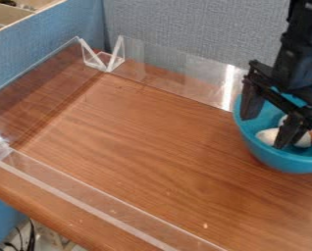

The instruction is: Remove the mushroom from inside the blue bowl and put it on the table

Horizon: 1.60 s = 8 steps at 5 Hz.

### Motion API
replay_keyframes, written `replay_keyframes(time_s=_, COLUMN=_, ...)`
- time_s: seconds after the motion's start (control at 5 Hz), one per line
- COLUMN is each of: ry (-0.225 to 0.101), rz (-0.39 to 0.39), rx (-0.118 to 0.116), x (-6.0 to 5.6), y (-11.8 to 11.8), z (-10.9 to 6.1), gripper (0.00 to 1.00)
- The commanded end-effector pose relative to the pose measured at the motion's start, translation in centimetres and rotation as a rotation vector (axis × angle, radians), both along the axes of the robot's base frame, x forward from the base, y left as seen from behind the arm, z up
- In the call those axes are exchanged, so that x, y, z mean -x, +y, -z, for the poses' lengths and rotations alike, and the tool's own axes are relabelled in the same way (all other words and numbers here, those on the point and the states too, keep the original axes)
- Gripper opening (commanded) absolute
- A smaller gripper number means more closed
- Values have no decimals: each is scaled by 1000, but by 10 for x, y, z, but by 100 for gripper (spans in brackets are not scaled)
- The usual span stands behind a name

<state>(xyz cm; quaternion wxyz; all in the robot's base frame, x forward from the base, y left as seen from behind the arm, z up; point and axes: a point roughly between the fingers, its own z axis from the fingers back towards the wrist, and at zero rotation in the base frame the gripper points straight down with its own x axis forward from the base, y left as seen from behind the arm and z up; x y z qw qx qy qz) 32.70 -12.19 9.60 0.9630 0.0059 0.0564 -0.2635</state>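
- Reaching down into the bowl at 3 o'clock on the table: black gripper.
- Fingers spread apart, one near the bowl's 9 o'clock side, the other over the mushroom.
- Mushroom inside the bowl, partly hidden by the gripper; pale stem visible. Can't tell from here if the fingers touch it.
- Bowl blue, round, deep, upright.
- Clear wall along the table edge, 6 to 9 o'clock.
- Grey partition behind, at 12.
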Motion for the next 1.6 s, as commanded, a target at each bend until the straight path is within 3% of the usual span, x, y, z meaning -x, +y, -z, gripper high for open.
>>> replay_keyframes(time_s=0.0, ry=-53, rz=5, rx=22, x=-6, y=-7, z=-12, gripper=100)
replay_keyframes(time_s=0.6, ry=-8, rz=-7, rx=19, x=-19, y=-10, z=18, gripper=100)
replay_keyframes(time_s=1.4, ry=18, rz=-29, rx=11, x=-26, y=-5, z=36, gripper=100)
